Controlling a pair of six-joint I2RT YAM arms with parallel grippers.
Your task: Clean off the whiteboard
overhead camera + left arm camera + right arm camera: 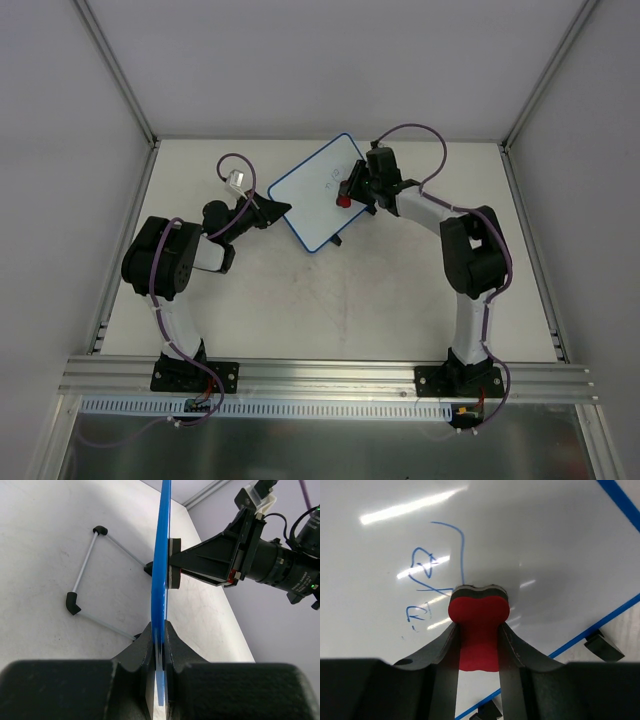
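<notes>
Right gripper (pixel 479 632): fingers narrow, clamping red bone-shaped foam eraser (pixel 479 611) against blue-rimmed white whiteboard (pixel 535 540), touching blue scribbles (pixel 425 562). Left gripper (pixel 159 634): pinches whiteboard's edge. Wiping step, apparently; next sweep should cross scribbles.

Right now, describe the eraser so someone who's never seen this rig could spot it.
Start at the white table, then the blue-rimmed whiteboard at its far middle. Pressed against the board's face, between the fingers of the right gripper, is the eraser: a small red bone-shaped block with a dark felt edge, the only red thing on the board, next to blue scribbles.
</notes>
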